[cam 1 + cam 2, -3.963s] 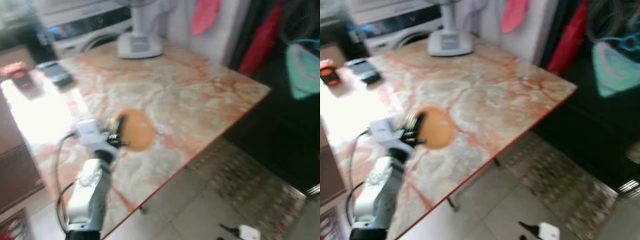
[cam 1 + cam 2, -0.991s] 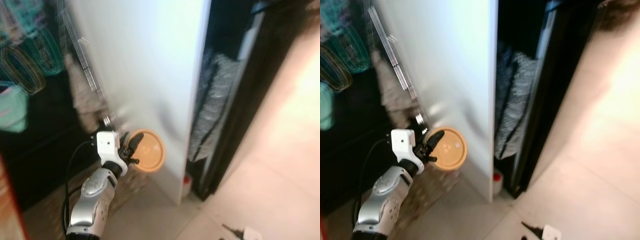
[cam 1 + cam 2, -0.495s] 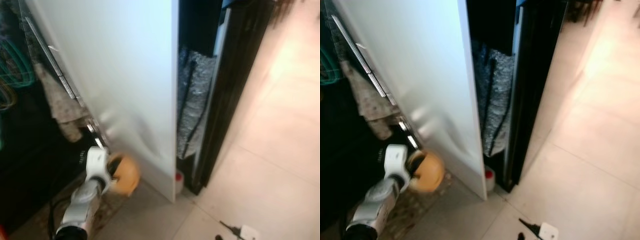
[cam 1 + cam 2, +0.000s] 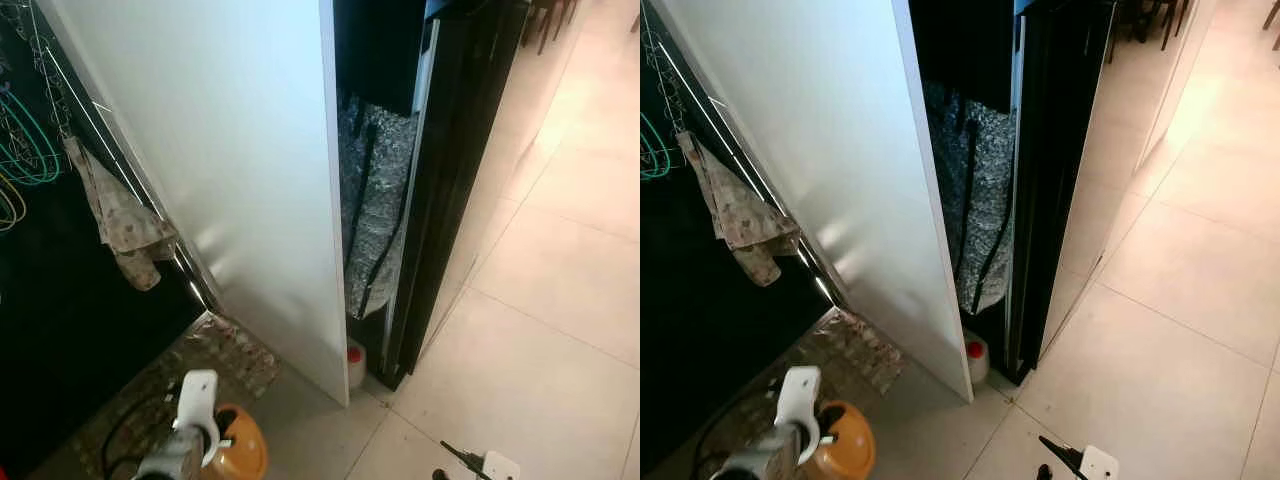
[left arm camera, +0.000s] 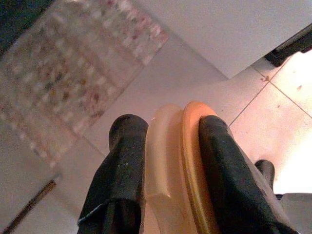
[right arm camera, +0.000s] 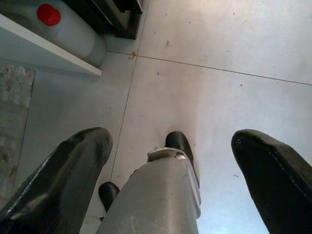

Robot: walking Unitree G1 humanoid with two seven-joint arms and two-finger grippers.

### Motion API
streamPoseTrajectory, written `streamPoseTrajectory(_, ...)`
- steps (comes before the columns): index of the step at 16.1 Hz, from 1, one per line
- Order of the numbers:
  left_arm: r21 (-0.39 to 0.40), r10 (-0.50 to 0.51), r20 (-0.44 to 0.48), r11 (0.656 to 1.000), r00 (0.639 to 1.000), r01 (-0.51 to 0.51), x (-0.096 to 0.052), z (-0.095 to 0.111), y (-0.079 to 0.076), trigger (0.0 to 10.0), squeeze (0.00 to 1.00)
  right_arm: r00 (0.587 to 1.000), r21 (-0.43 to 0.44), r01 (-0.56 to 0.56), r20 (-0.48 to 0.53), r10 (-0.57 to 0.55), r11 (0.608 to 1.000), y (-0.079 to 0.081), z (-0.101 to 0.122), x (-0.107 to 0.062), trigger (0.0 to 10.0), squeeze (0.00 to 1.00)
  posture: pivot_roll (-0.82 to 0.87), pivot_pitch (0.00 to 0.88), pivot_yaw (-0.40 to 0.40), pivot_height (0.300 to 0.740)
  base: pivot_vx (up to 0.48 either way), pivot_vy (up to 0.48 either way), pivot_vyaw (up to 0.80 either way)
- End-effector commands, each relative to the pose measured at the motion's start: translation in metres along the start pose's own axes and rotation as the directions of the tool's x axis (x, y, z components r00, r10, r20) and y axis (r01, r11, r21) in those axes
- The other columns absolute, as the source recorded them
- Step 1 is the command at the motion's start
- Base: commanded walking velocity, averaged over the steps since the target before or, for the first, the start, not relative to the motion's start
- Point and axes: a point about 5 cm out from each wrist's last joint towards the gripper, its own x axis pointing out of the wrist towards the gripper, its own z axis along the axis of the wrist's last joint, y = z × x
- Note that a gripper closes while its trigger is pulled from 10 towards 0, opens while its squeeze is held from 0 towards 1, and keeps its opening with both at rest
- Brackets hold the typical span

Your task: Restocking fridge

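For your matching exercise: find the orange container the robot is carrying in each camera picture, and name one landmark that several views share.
Left eye view: orange container at the bottom edge, left of centre, in the left gripper.
Right eye view: bottom left corner.
Left wrist view: centre, clamped between the two black fingers.
Right wrist view: not in it.
Shared landmark: red-capped jug at the white door's foot.

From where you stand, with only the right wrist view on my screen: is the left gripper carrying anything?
Observer: Yes, the left gripper is shut on an orange-lidded container, fingers on either side.
Operator: I only see floor and a red-capped jug. What stands ahead?
Observer: A tall white panel, with a dark gap beside it holding a grey speckled cloth.
Operator: Anything left of that panel?
Observer: A patterned rag hangs from a rail there.
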Motion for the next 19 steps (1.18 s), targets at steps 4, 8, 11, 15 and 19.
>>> streamPoseTrajectory(4,-0.239,0.113,-0.075,0.963,0.991,-0.128,-0.009,-0.032,0.024,10.0,0.0,1.0,-0.009,0.002,-0.016,-0.002,1.0,-0.004,-0.005,-0.001,10.0,0.0,0.03,0.03,0.054,0.74,0.0,0.0,0.0)
streamPoseTrajectory(8,-0.288,0.145,-0.101,0.943,0.984,-0.168,-0.016,-0.048,0.037,10.0,0.0,1.0,-0.034,0.005,-0.015,-0.005,0.999,-0.01,-0.001,-0.001,10.0,0.0,0.05,0.025,0.026,0.74,0.0,0.0,0.0)
streamPoseTrajectory(11,-0.29,0.15,-0.117,0.94,0.982,-0.178,-0.02,-0.058,0.039,10.0,0.0,1.0,-0.039,-0.003,-0.014,0.003,0.999,-0.008,-0.001,-0.001,10.0,0.0,0.05,0.022,0.033,0.74,0.0,0.0,0.0)
streamPoseTrajectory(15,-0.278,0.139,-0.134,0.945,0.981,-0.172,-0.022,-0.066,0.038,10.0,0.0,1.0,-0.026,0.01,-0.016,-0.01,1.0,-0.006,-0.004,-0.002,10.0,0.0,0.03,0.014,0.053,0.74,0.299,0.0,0.0)
streamPoseTrajectory(19,-0.268,0.133,-0.134,0.949,0.982,-0.165,-0.022,-0.066,0.037,10.0,0.0,1.0,-0.027,0.013,-0.017,-0.013,1.0,-0.008,-0.005,-0.002,10.0,0.0,0.03,0.006,0.052,0.74,0.325,0.0,0.0)
